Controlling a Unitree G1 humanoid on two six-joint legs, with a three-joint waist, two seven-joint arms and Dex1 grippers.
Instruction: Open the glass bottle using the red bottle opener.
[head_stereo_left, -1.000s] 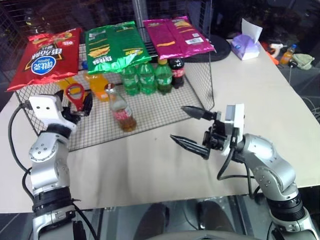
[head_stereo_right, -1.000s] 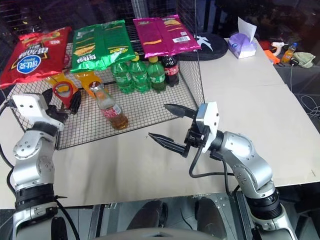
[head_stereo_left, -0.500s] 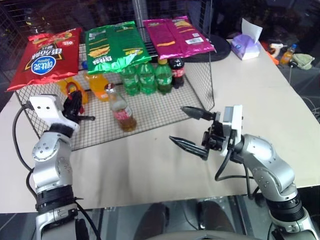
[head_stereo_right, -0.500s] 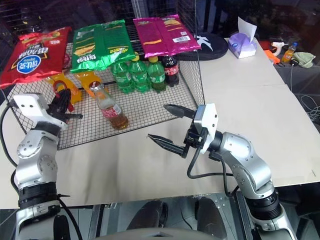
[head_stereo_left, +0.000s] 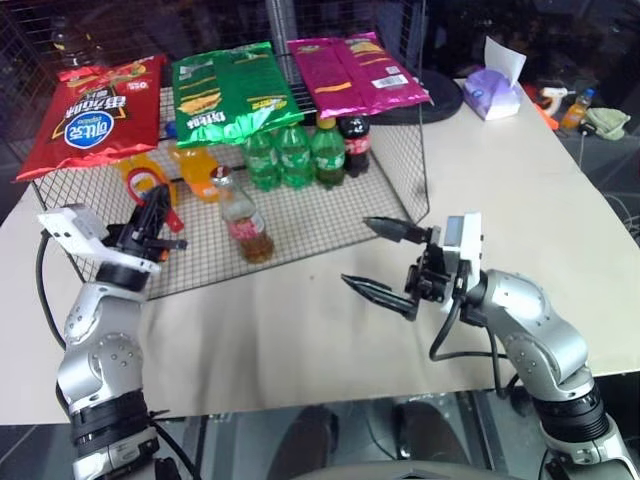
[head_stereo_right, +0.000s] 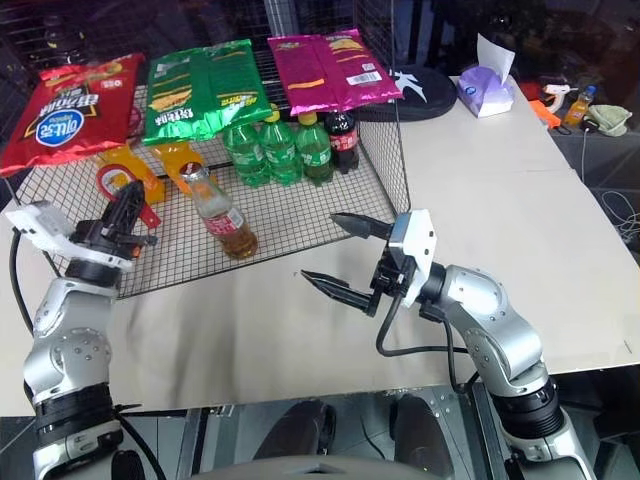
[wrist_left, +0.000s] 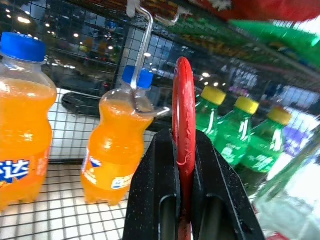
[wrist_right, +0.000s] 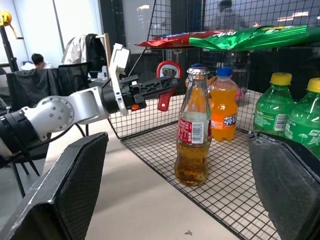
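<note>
The left gripper (wrist_left: 184, 165) is clamping the red opener (wrist_left: 183, 112) just left of the bottle (head_stereo_left: 243, 215); the right gripper (head_stereo_left: 385, 258) is gaping empty.

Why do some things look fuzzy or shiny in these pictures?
Left wrist view: the red bottle opener is sharp, the green bottles beyond soft, small lights glint behind the wire mesh. Right wrist view: the glass bottle is crisp, windows behind glare bright. Head views: chip bags gleam.
</note>
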